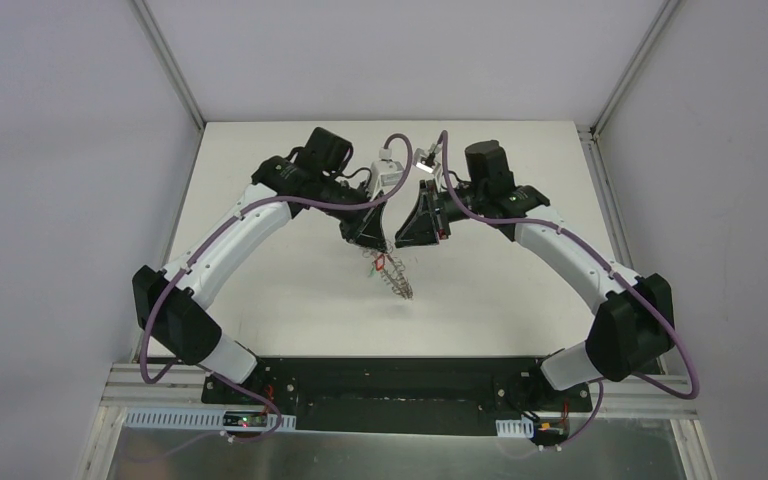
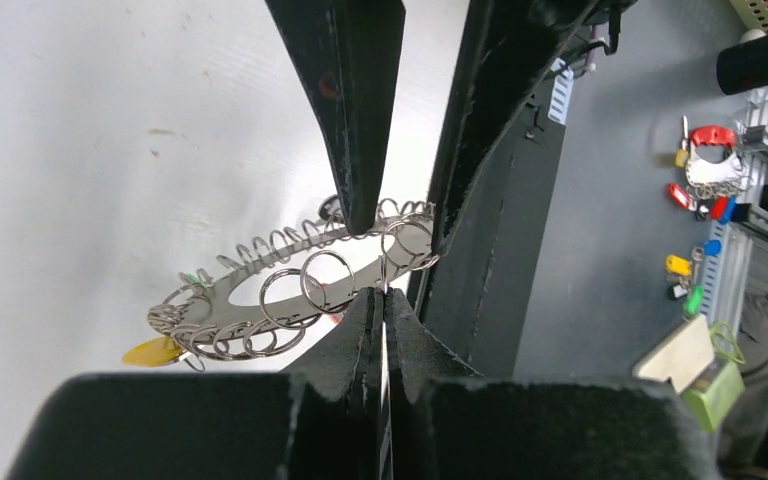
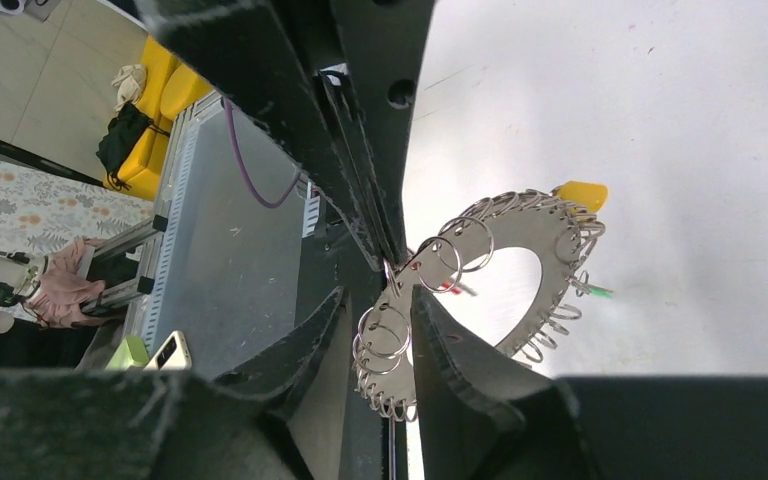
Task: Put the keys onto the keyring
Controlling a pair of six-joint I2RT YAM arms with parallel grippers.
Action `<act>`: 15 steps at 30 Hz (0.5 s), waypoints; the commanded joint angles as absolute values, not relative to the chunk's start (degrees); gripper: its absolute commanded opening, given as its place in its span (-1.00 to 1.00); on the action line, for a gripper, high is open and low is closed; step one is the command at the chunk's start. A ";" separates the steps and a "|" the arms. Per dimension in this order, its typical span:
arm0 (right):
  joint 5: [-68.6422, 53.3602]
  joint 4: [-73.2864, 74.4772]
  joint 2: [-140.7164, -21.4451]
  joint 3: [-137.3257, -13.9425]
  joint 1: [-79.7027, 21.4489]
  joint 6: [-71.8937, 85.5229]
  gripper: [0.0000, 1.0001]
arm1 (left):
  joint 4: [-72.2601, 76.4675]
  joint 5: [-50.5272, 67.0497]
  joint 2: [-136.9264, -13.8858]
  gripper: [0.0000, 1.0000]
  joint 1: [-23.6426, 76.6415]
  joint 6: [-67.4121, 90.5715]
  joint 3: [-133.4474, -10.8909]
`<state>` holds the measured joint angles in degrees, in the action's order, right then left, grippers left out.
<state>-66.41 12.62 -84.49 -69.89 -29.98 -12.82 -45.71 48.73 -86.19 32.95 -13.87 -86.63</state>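
One keyring [image 3: 530,222], two grippers, three keys in sight.

Keyring: flat grey metal plate with a wide oval hole. Small wire split rings are threaded all along its outer edge, overlapping too much to count.

Keys, one of each colour:
- yellow key [image 3: 580,193]: on the rim at the end far from the grippers.
- green key [image 3: 596,291]: only a sliver, sticking out past the rim.
- red key [image 3: 448,287]: a small red bit just inside the hole.
- Blades are too small to make out.

Position: the keyring is over the middle of the white table [image 1: 260,170], between the two arms, which meet there tip to tip. Cannot tell whether its low end touches the table.

Left gripper [image 2: 381,298]: fingers pressed together, pinching a small split ring at the plate's edge; the keyring juts out sideways from that grip.

Right gripper [image 3: 378,300]: fingers partly apart and straddling the rim next to the left gripper's pinch. The plate and a few split rings sit in the gap, not clamped.
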 commanded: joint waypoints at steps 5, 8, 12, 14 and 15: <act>-68.32 10.01 -82.16 -71.16 -29.75 -11.81 -0.35 | -50.48 52.77 -86.87 -1.00 33.48 -11.13 -90.09; -69.06 7.82 -82.20 -69.78 -29.88 -10.36 -0.32 | -49.99 54.25 -87.08 -1.00 33.49 -10.24 -90.11; -70.25 3.31 -82.50 -67.83 -29.94 -6.90 -0.31 | -49.12 55.46 -87.41 -1.00 33.49 -9.21 -90.00; -70.76 1.79 -82.67 -66.99 -30.06 -5.73 -0.30 | -48.81 55.66 -87.36 -1.00 33.49 -8.87 -89.92; -70.97 1.42 -82.74 -66.71 -30.17 -5.35 -0.31 | -48.66 55.72 -87.28 -1.00 33.49 -8.76 -89.92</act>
